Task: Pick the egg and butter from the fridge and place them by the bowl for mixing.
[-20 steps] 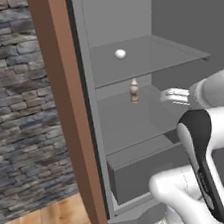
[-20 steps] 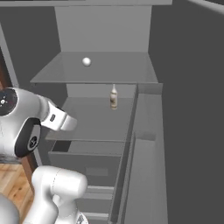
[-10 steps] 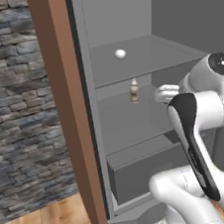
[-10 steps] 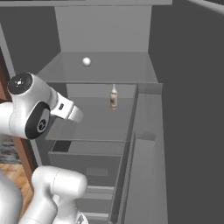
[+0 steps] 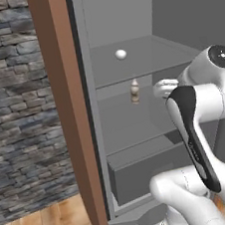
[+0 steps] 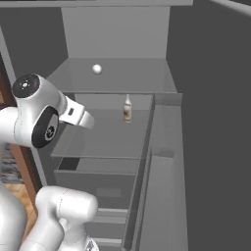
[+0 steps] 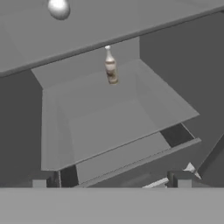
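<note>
On your left in the left base view you see a stone wall (image 5: 12, 97), with a strip of wooden floor (image 5: 44, 224) under it. Next comes a brown wooden panel (image 5: 67, 115), standing tall right beside the fridge (image 5: 95, 137). The fridge is open and its inside is plain grey. On the top shelf (image 5: 143, 62) sits the egg (image 5: 121, 54), small, white and round, out on the flat part by itself. One shelf lower stands a small bottle (image 5: 135, 92), upright, near the back wall. Below that you can see the boxy grey drawer (image 5: 142, 173). To the right of these the white arm (image 5: 196, 123) rises up and bends in toward the fridge, level with the bottle's shelf. Your claw (image 7: 111, 180) is at the bottom of the hand view, with its two dark tips set far apart, so it is wide open and holds nothing. From the hand, the bottle is straight ahead and well apart from the tips, and the egg is up at the top left on the shelf above. On the far right in the right base view is the grey fridge door (image 6: 206, 147), swung open
</note>
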{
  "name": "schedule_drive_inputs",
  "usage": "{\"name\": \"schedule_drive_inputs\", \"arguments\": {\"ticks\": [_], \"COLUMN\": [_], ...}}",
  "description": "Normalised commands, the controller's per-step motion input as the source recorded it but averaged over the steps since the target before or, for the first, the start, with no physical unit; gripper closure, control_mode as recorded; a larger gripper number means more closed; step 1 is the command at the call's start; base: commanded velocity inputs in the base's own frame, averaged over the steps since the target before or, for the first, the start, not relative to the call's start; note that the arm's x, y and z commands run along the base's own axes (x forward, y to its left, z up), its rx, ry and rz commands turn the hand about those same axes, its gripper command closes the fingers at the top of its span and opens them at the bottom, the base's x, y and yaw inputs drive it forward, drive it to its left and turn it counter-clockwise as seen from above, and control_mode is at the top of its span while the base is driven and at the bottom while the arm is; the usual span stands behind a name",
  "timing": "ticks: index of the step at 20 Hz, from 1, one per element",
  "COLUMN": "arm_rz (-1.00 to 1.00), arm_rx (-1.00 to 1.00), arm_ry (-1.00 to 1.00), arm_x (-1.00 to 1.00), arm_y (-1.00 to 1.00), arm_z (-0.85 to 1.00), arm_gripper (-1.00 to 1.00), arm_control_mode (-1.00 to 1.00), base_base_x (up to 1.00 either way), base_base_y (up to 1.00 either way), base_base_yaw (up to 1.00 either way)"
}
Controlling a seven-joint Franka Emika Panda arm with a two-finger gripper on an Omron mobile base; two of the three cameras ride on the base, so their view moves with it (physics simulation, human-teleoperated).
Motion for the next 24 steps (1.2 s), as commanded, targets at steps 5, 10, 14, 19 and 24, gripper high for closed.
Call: {"name": "schedule_drive_inputs", "arguments": {"ticks": [5,10,14,19,24], "arm_rz": [0.22,0.21,0.13,0.07,0.00], "arm_rx": [0.00,-0.04,-0.07,-0.07,-0.09], "arm_ry": [-0.05,-0.15,-0.18,-0.14,-0.01], "arm_x": [-0.04,-0.03,0.00,0.00,0.07], "arm_y": [0.00,0.00,0.00,0.01,0.05], "arm_z": [0.28,0.24,0.26,0.32,0.27], "arm_gripper": [-1.00,-1.00,-1.00,-1.00,-1.00], "arm_control_mode": [-1.00,-1.00,-1.00,-1.00,-1.00], "base_base_x": [0.00,0.00,0.00,0.00,0.00], "base_base_y": [0.00,0.00,0.00,0.00,0.00], "base_base_yaw": [0.00,0.00,0.00,0.00,0.00]}}
